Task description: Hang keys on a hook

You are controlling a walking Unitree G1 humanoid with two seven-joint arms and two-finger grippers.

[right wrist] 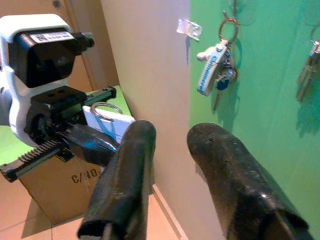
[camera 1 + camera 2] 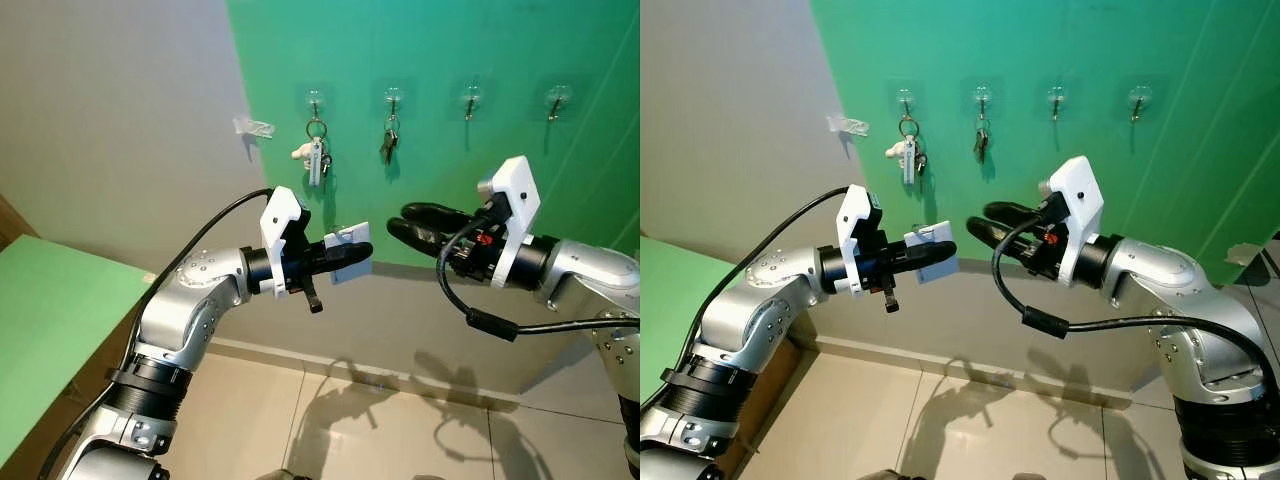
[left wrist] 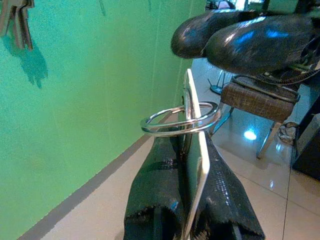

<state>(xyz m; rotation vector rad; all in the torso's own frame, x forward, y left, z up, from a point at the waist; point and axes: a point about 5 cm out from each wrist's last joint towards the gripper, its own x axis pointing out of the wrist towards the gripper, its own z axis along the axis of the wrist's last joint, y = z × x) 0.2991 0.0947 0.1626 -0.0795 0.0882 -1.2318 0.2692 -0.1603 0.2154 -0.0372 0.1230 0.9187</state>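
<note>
Facing a green wall panel (image 2: 430, 40) with four hooks, the head views show the left gripper (image 2: 345, 255) clamped on a white key tag (image 2: 348, 240), below the key bunch (image 2: 317, 155) on the leftmost hook (image 2: 314, 99). The right gripper (image 2: 420, 225) hovers just beside it, fingers apart.

Left wrist view: the tag's metal ring (image 3: 180, 120) stands above the closed fingers (image 3: 155, 190).

Right wrist view: parted fingers (image 1: 125, 175) point toward the tag.

Right pincer (image 1: 170, 145) fingers parted, facing green wall, left pincer (image 1: 112, 137) clamped on white tag (image 1: 107, 120) with metal ring (image 1: 103, 107), key bunch (image 1: 216, 70) hanging on hook (image 1: 229, 17), cardboard box (image 1: 65, 185) below
</note>
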